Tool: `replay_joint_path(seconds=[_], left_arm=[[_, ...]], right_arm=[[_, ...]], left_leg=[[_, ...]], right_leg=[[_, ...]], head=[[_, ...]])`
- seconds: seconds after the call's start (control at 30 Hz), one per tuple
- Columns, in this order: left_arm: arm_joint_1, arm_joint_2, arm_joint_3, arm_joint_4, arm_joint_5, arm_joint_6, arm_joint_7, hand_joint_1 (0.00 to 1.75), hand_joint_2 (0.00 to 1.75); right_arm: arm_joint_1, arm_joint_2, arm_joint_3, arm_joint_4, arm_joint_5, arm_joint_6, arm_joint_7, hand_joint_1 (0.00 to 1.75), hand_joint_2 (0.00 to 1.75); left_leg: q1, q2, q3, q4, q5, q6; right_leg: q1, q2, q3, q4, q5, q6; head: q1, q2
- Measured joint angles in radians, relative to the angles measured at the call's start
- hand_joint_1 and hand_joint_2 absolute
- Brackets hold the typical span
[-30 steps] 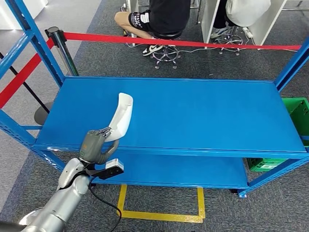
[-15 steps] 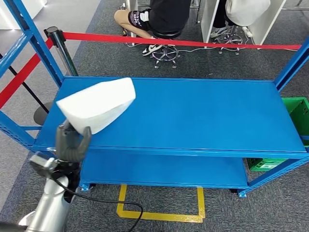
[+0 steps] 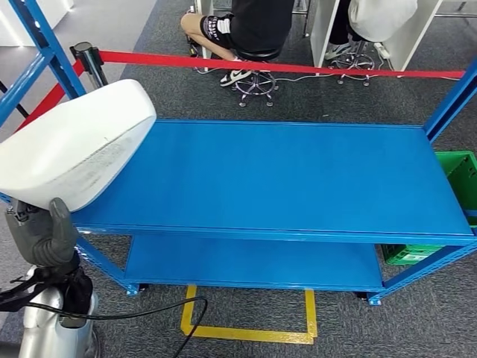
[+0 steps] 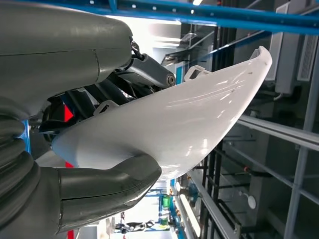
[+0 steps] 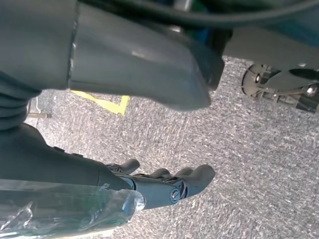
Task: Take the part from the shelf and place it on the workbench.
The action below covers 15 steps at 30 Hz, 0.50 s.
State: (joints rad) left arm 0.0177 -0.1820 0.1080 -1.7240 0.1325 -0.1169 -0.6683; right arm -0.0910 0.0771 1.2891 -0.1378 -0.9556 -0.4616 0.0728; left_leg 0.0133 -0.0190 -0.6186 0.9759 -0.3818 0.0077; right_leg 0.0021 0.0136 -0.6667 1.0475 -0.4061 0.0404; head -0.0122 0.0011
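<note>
Closest to me, my left hand [image 3: 42, 231] is raised at the near left, clear of the shelf [image 3: 292, 179], and it grips the one white part [image 3: 76, 145]. From the head camera the part sits on top of the hand, broad and curved, its far end reaching over the shelf's left corner. On the left wrist camera I see the thumb [image 4: 109, 186] pressed under the part's smooth face while the darker fingers [image 4: 150, 69] clamp its other side, so the part lies squeezed between them with its tapered tip sticking well past the fingertips.

My right hand [image 5: 169, 186] hangs over grey carpet; its fingers are close together and loosely curled, grasping nothing. A strip of yellow tape [image 5: 105, 103] crosses the floor near it.

Beyond the hands stands the single blue shelf, two decks, with a yellow floor marking [image 3: 247, 321] under its front edge. One green crate [image 3: 458, 179] sits at its right end. Behind the shelf runs a red barrier tape [image 3: 281, 67] from a black post [image 3: 92, 63]. Farthest off, two people sit, one on a wheeled stool [image 3: 256, 74].
</note>
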Motion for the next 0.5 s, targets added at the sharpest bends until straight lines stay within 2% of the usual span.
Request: replay_joint_path(seconds=[0.03, 0.1, 0.13, 0.17, 0.2, 0.27, 0.3, 0.33, 0.37, 0.43, 0.47, 0.5], left_arm=[[0.001, 0.001, 0.001, 0.000, 0.002, 0.000, 0.000, 1.75, 1.75], [0.003, 0.002, 0.003, 0.002, 0.005, 0.001, 0.000, 1.75, 1.75], [0.005, 0.003, 0.003, 0.003, 0.006, 0.001, 0.000, 1.75, 1.75], [0.006, 0.004, 0.004, 0.005, 0.005, 0.001, 0.000, 1.75, 1.75], [0.006, 0.005, 0.004, 0.006, 0.005, 0.001, 0.000, 1.75, 1.75], [0.007, 0.006, 0.005, 0.007, 0.005, 0.001, 0.000, 1.75, 1.75], [0.008, 0.007, 0.005, 0.007, 0.004, 0.002, -0.001, 1.75, 1.75], [0.009, 0.007, 0.005, 0.007, 0.002, 0.002, -0.001, 1.75, 1.75], [0.011, 0.008, 0.006, 0.006, -0.001, 0.004, -0.002, 1.75, 1.75], [0.016, 0.009, 0.006, 0.006, -0.011, 0.011, -0.002, 1.75, 1.75], [0.020, 0.011, 0.007, 0.006, -0.026, 0.019, -0.003, 1.75, 1.75], [0.024, 0.013, 0.007, 0.005, -0.053, 0.032, -0.004, 1.75, 1.75]], right_arm=[[0.000, 0.000, 0.002, 0.000, 0.000, 0.000, -0.001, 0.00, 0.00], [0.000, 0.000, 0.005, 0.000, -0.001, 0.000, -0.003, 0.00, 0.00], [0.000, 0.000, 0.006, 0.000, -0.001, -0.001, -0.004, 0.00, 0.00], [0.000, 0.000, 0.007, 0.000, -0.001, -0.001, -0.004, 0.00, 0.00], [0.000, 0.000, 0.008, 0.001, -0.001, -0.002, -0.004, 0.00, 0.00], [-0.001, 0.001, 0.009, 0.001, -0.001, -0.002, -0.003, 0.00, 0.00], [-0.001, 0.002, 0.009, 0.001, 0.000, -0.002, -0.003, 0.00, 0.00], [-0.002, 0.004, 0.009, 0.001, 0.001, -0.002, -0.004, 0.00, 0.00], [-0.003, 0.005, 0.010, 0.001, 0.002, -0.002, -0.004, 0.00, 0.00], [-0.003, 0.006, 0.010, 0.002, 0.003, -0.003, -0.006, 0.00, 0.00], [-0.002, 0.006, 0.011, 0.002, 0.002, -0.004, -0.006, 0.00, 0.00], [-0.002, 0.006, 0.012, 0.002, 0.002, -0.006, -0.007, 0.00, 0.00]], left_leg=[[0.003, 0.003, 0.002, -0.008, 0.006, 0.001], [0.005, 0.007, 0.000, -0.011, 0.010, -0.001], [0.007, 0.008, -0.002, -0.011, 0.012, -0.004], [0.011, 0.009, -0.005, -0.010, 0.015, -0.008], [0.015, 0.010, -0.009, -0.010, 0.018, -0.014], [0.025, 0.008, -0.019, -0.005, 0.025, -0.031], [0.028, 0.007, -0.023, -0.001, 0.028, -0.040], [0.029, 0.006, -0.026, 0.003, 0.032, -0.050], [0.029, 0.005, -0.027, 0.005, 0.036, -0.058], [0.031, 0.003, -0.028, 0.006, 0.044, -0.072], [0.032, 0.005, -0.033, 0.010, 0.035, -0.076], [0.033, 0.006, -0.043, 0.031, 0.009, -0.077]], right_leg=[[-0.001, -0.001, -0.013, 0.042, -0.036, 0.003], [-0.006, -0.003, -0.048, 0.167, -0.119, 0.012], [-0.010, -0.003, -0.055, 0.214, -0.143, 0.017], [-0.015, -0.004, -0.047, 0.228, -0.149, 0.023], [-0.020, -0.005, -0.019, 0.203, -0.138, 0.030], [-0.033, -0.006, 0.076, 0.073, -0.105, 0.051], [-0.036, -0.002, 0.112, 0.022, -0.091, 0.053], [-0.037, 0.003, 0.132, -0.010, -0.089, 0.050], [-0.036, 0.009, 0.134, -0.013, -0.092, 0.041], [-0.035, 0.013, 0.119, -0.002, -0.087, 0.015], [-0.034, 0.012, 0.112, 0.002, -0.082, 0.003], [-0.033, 0.011, 0.104, 0.003, -0.075, -0.008]], head=[[0.001, 0.000], [0.002, 0.000], [0.002, 0.000], [0.002, 0.000], [0.002, 0.000], [0.003, 0.000], [0.002, 0.000], [0.002, 0.000], [0.000, 0.000], [-0.003, 0.000], [-0.005, 0.000], [-0.007, 0.000]])
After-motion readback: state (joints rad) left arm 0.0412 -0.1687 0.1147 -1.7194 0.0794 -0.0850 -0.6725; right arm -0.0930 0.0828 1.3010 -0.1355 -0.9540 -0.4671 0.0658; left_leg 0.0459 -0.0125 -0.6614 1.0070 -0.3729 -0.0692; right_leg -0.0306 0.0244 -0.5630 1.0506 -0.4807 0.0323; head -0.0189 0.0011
